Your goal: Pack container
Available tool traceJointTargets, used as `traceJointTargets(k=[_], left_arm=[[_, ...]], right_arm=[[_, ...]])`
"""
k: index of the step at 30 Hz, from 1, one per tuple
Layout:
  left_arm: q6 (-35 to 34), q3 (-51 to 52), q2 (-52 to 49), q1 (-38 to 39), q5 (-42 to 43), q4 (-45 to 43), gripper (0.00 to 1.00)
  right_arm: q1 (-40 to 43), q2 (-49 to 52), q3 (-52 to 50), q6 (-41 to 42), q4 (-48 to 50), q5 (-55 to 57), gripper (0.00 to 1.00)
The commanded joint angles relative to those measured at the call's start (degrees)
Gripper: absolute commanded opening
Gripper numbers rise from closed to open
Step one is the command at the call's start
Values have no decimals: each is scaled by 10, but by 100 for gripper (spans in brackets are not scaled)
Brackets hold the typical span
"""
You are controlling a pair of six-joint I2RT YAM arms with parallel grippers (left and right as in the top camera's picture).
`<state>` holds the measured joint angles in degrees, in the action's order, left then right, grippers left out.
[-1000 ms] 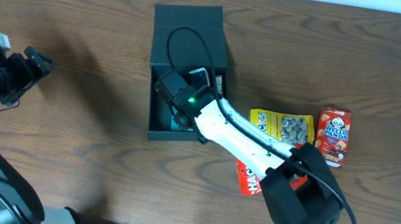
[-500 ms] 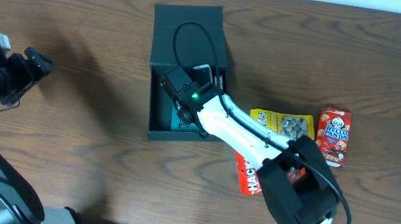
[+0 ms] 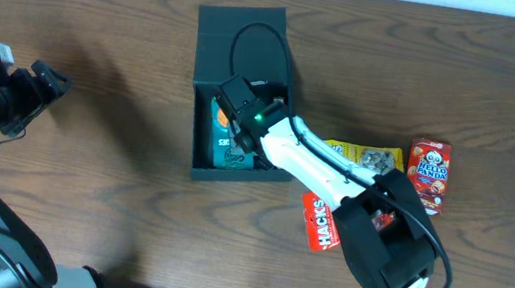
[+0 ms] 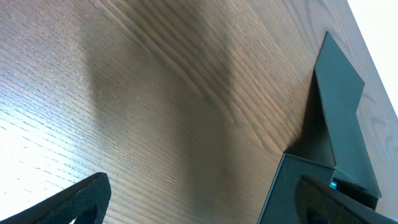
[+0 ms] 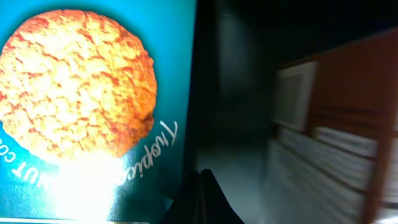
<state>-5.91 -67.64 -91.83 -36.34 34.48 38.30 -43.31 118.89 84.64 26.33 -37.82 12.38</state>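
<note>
The container [image 3: 206, 96] is a dark box in the middle of the table, its flap lid [image 3: 241, 33] folded back. A teal cookie packet [image 3: 226, 138] lies inside it and fills the left of the right wrist view as the teal packet [image 5: 93, 93]. My right gripper [image 3: 236, 94] is down in the box beside that packet. Its tips [image 5: 200, 186] are pressed together with nothing between them. My left gripper [image 3: 40, 85] hovers far left over bare wood. In the left wrist view the left gripper [image 4: 205, 211] is open and empty, and the container [image 4: 329, 118] shows at the right.
Right of the box lie a yellow snack packet [image 3: 368, 160], a red Hello Panda box [image 3: 427, 175] and a red packet [image 3: 323, 224], partly under my right arm. The table's back edge runs along the top.
My right gripper has moved lower in the box, uncovering more of the teal packet on its floor. The left arm has not moved.
</note>
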Motion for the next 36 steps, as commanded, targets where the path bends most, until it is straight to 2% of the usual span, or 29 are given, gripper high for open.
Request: traceJointTargets(k=[1, 8, 15, 19, 23, 26, 30, 36], left_arm=[[8, -12, 9, -2, -4, 0, 95], [8, -12, 9, -2, -4, 0, 95], [8, -12, 9, -2, -4, 0, 95], [8, -12, 9, -2, -4, 0, 95], [8, -12, 9, -2, -4, 0, 95], [8, -12, 9, -2, -4, 0, 95], [8, -12, 9, -2, -4, 0, 95], [9, -12, 9, -2, -5, -2, 95]], right_arm=[[1, 11, 0, -7, 6, -46, 2], [0, 11, 0, -7, 10, -110, 2], [-3, 9, 4, -20, 8, -111, 2], [-3, 0, 40, -29, -39, -61, 2], [-3, -26, 133, -50, -143, 1, 1], [1, -50, 174, -72, -178, 31, 2], [21, -66, 176, -82, -199, 84, 1], [63, -60, 143, -82, -216, 68, 1]])
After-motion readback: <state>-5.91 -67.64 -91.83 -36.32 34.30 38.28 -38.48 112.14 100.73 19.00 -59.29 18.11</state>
